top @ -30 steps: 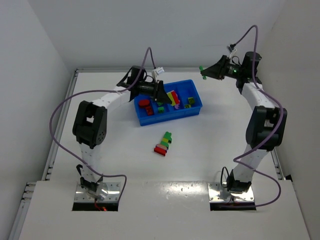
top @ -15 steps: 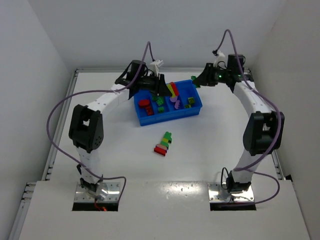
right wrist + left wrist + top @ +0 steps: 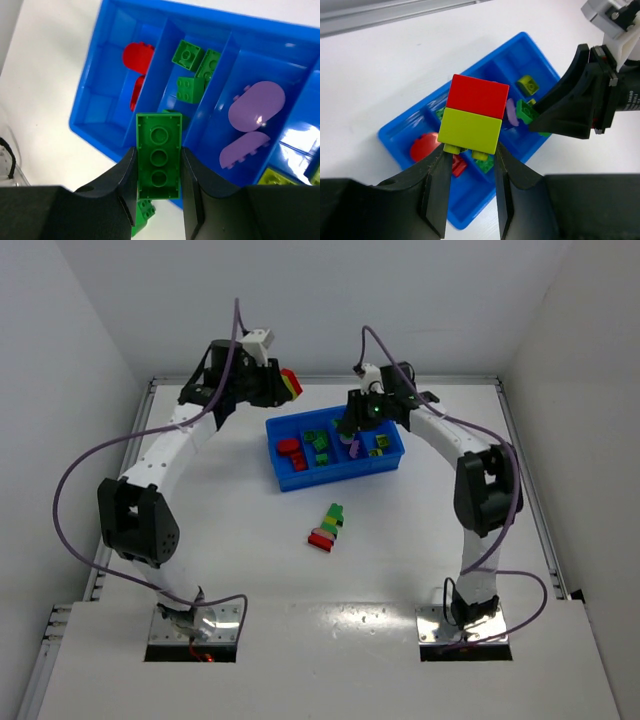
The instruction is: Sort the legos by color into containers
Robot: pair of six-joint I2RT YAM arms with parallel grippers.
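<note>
My left gripper (image 3: pixel 283 385) is shut on a two-brick stack, red over yellow-green (image 3: pixel 475 117), held in the air behind the far left corner of the blue tray (image 3: pixel 340 477). My right gripper (image 3: pixel 350 426) is shut on a long green brick (image 3: pixel 159 155), held over the tray's middle near the green compartment (image 3: pixel 192 70). From left to right the tray holds red bricks (image 3: pixel 291 453), green bricks (image 3: pixel 318 443), purple pieces (image 3: pixel 255 107) and yellow-green bricks (image 3: pixel 380 445). A striped multicolour stack (image 3: pixel 327 528) lies on the table in front of the tray.
White walls close the table at the back and both sides. A metal rail (image 3: pixel 395 12) runs along the far edge. The right arm's black wrist (image 3: pixel 585 95) hangs just right of the left gripper's stack in the left wrist view.
My left gripper has lifted its stack away from over the tray, back and to the left. My right gripper has swung left from the far right to above the tray with the green brick.
</note>
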